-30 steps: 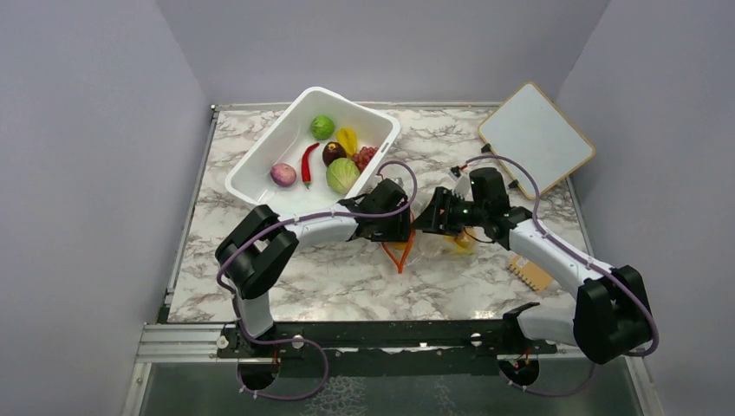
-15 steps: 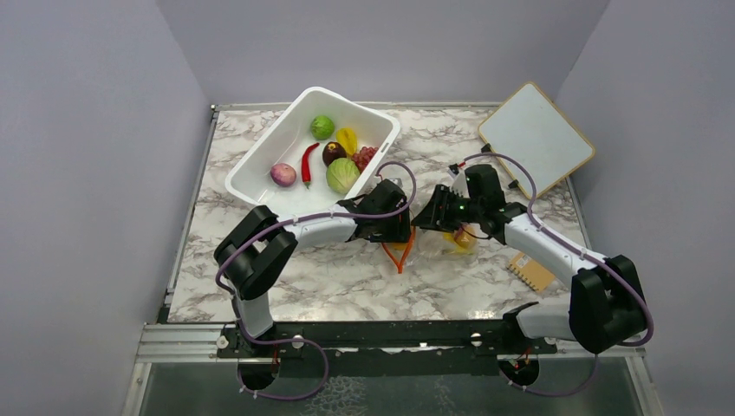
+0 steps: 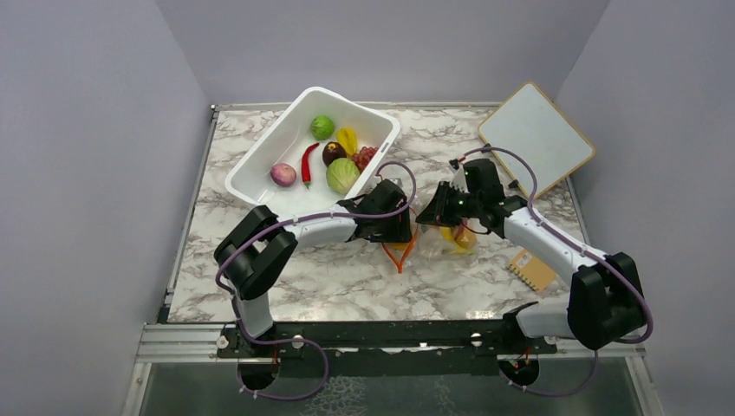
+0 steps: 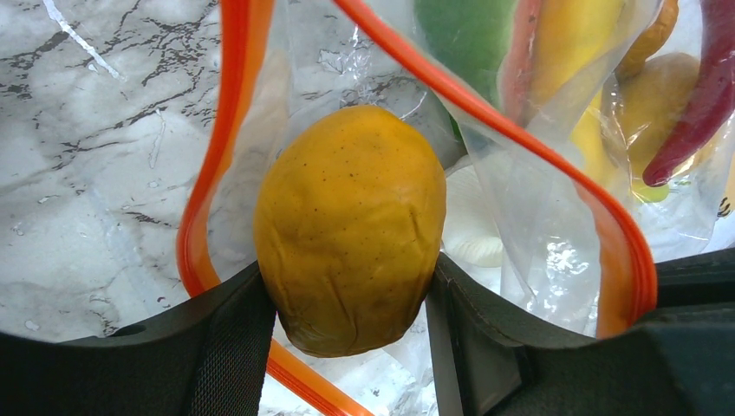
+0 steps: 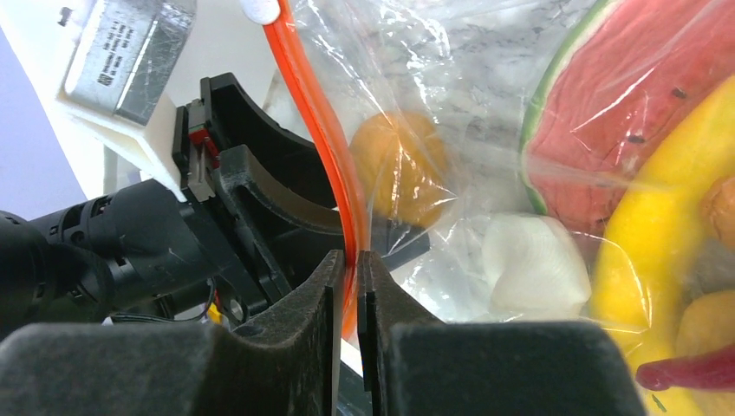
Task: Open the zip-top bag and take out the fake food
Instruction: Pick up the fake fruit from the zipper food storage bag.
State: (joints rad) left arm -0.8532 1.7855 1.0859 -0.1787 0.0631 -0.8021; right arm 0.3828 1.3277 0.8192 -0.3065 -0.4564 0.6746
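Observation:
The clear zip-top bag [image 3: 438,238] lies mid-table with its orange zip strip [image 4: 215,139] spread open. My left gripper [image 3: 399,232] reaches into the bag's mouth and is shut on a round orange fruit [image 4: 350,227], held between both fingers. My right gripper [image 3: 426,217] is shut on the zip strip [image 5: 327,139] at the bag's upper edge. Inside the bag I see a watermelon slice [image 5: 624,104], a yellow banana [image 5: 650,225], a white ridged piece [image 5: 530,264] and a red chilli [image 4: 698,95]. The orange fruit also shows through the plastic in the right wrist view [image 5: 400,165].
A white tub [image 3: 260,165] at the back left holds a green cabbage [image 3: 342,176], a lime [image 3: 322,126], a purple onion [image 3: 283,174], a red chilli and other pieces. A white board [image 3: 536,139] lies at the back right. A small tan card [image 3: 531,271] lies by the right arm.
The right gripper has shifted slightly back and closed on the bag edge with the zip strip. The left gripper stays at the bag's mouth.

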